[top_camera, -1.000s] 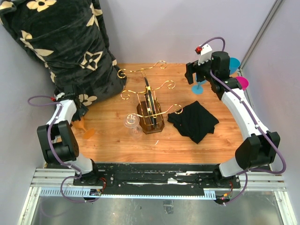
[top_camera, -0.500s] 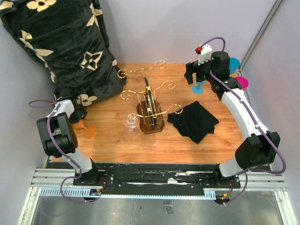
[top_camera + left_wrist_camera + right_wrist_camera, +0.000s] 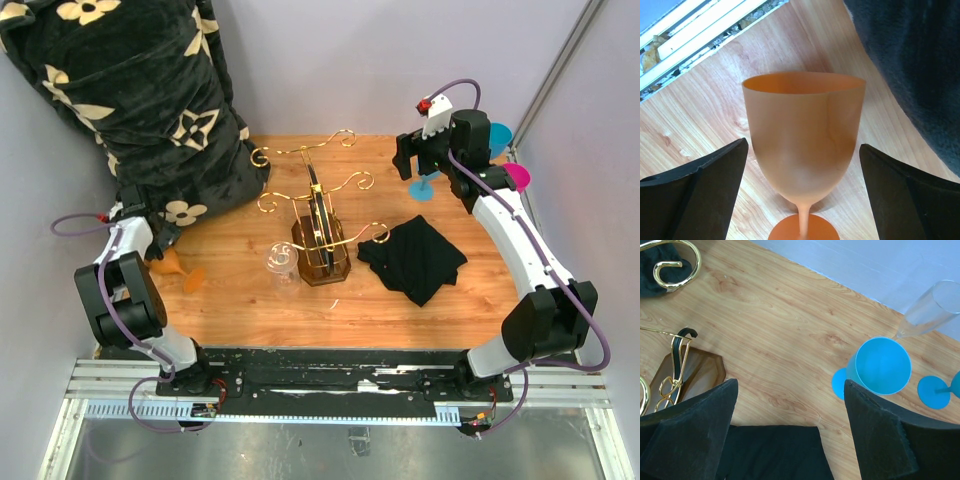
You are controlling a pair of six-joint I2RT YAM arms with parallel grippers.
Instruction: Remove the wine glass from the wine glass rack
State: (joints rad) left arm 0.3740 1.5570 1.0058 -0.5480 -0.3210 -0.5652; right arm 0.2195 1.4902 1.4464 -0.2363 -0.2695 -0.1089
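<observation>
The gold wire wine glass rack (image 3: pixel 318 215) stands mid-table on its dark wooden base; its scrolls and base (image 3: pixel 687 372) show in the right wrist view. A clear wine glass (image 3: pixel 281 262) is just left of the rack's base; I cannot tell whether it hangs or stands. An orange wine glass (image 3: pixel 170 265) stands at the table's left. My left gripper (image 3: pixel 160 245) is open, with its fingers (image 3: pixel 700 195) on either side of the orange bowl (image 3: pixel 802 135) and gaps on both sides. My right gripper (image 3: pixel 408 160) is open and empty, high at the back right.
A black-and-cream plush bundle (image 3: pixel 140 100) fills the back left, right beside the orange glass. A black cloth (image 3: pixel 413 257) lies right of the rack. Blue glasses (image 3: pixel 425 185) and a pink glass (image 3: pixel 515 177) stand at the back right, with a clear flute (image 3: pixel 935 305).
My left arm has shifted, its wrist drawing a little to the left. The orange glass stays in place. The right arm has not moved.
</observation>
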